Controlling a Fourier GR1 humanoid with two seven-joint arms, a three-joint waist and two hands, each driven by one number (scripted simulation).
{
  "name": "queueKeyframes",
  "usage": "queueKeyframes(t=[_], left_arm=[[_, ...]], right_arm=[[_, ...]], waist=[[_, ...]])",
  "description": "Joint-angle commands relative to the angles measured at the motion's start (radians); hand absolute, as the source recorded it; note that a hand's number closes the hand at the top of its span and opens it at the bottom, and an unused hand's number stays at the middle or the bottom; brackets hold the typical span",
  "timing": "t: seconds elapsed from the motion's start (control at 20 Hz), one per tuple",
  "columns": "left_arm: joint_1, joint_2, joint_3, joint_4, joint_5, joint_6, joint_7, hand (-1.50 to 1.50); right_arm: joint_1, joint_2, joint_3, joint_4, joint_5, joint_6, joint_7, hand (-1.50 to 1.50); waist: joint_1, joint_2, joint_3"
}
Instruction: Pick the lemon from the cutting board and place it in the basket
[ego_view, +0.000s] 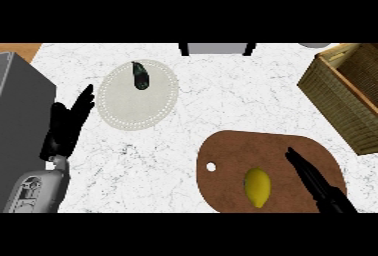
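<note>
While the right hand (317, 182) lies over the right part of the cutting board (229, 150) in the lower right of the frame, its fingers are straight and held together, pointing toward the upper left. They hold nothing. A strip of bare board separates the hand from the lemon (257, 186), which lies just beside it to the left, long axis running up and down the frame, near the board's lower edge. A small hole shows at the board's left rim.

Further out, the basket (347, 100) stands at the right edge of the frame, above and to the right of the board and apart from it. Nothing can be seen in the visible part of the basket.

At the left of the frame, the left hand (66, 125) rests open, fingers straight and pointing up. To its right, in the upper middle, a pale placemat (140, 107) carries a dark object (139, 75) near its upper rim; its identity cannot be determined.

Task status: no part is complete. The lemon is not yet grasped and remains on the board. Remaining steps, as judged from this layout: close the right hand round the lemon, lift it, carry it up and right to the basket, release it inside.
</note>
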Motion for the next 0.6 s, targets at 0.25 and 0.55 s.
queueKeyframes(t=[0.25,0.55], left_arm=[[0.035,-0.009,0.019,-0.051,-0.007,-0.033,0.004,0.00],[0.008,-0.032,0.021,-0.007,-0.045,-0.005,-0.007,0.00]], right_arm=[[-0.023,0.046,0.021,0.016,0.034,0.000,0.009,-1.50],[-0.037,0.067,0.045,0.117,0.076,-0.032,-0.028,-1.50]], waist=[[-0.001,0.000,0.000],[-0.002,0.000,0.000]])
